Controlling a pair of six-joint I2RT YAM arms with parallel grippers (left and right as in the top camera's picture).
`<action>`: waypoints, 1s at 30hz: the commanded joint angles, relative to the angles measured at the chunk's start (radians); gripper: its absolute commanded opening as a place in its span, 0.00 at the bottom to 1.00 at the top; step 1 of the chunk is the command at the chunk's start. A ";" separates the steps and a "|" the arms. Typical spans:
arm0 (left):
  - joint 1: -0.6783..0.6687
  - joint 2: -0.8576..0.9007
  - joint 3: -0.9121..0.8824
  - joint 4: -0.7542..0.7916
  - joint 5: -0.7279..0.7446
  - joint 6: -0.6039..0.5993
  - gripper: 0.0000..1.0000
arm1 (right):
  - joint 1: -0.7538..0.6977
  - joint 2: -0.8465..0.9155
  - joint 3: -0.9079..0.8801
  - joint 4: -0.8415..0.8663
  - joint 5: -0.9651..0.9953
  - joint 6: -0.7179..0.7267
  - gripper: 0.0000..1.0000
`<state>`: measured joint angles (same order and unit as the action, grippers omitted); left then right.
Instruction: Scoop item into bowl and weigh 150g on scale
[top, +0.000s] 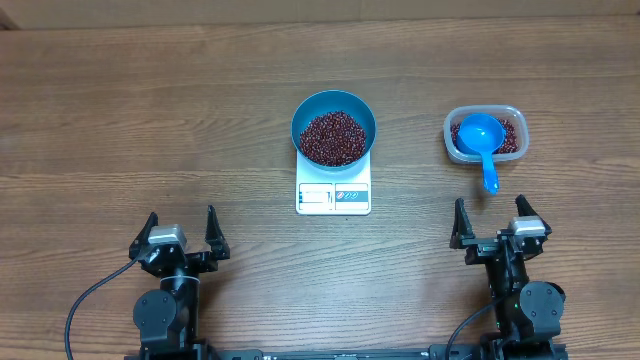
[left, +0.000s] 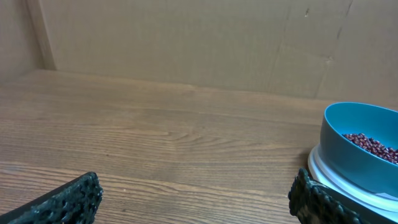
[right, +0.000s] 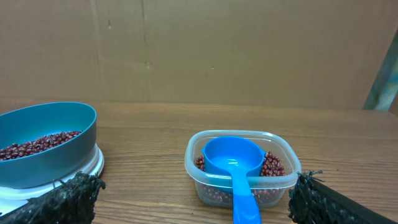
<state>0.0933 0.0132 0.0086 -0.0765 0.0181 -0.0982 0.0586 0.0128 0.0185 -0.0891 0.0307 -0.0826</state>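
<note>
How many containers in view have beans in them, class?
2. The blue bowl sits on the scale at centre. The clear tub stands to its right, with the blue scoop lying in it. No others seem hidden.

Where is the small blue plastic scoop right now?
At the right of the overhead view, the small blue plastic scoop lies in the clear plastic tub of red-brown beans, its handle overhanging the near rim toward the right gripper.

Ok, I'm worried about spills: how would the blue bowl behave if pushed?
The bowl looks glossy, so it would probably slide easily. It is about as wide as the scale, so a push might tip it off. The loose beans inside likely shift.
</note>
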 joint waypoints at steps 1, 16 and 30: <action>-0.003 -0.009 -0.004 -0.002 -0.007 0.009 1.00 | -0.009 -0.011 -0.011 0.008 0.001 0.005 1.00; -0.003 -0.009 -0.004 -0.002 -0.007 0.009 0.99 | -0.008 -0.011 -0.011 0.286 -0.053 0.004 1.00; -0.003 -0.009 -0.004 -0.002 -0.007 0.009 1.00 | -0.008 -0.010 -0.011 0.004 -0.048 -0.004 1.00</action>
<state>0.0933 0.0128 0.0086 -0.0765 0.0181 -0.0986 0.0566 0.0109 0.0185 -0.0898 -0.0151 -0.0822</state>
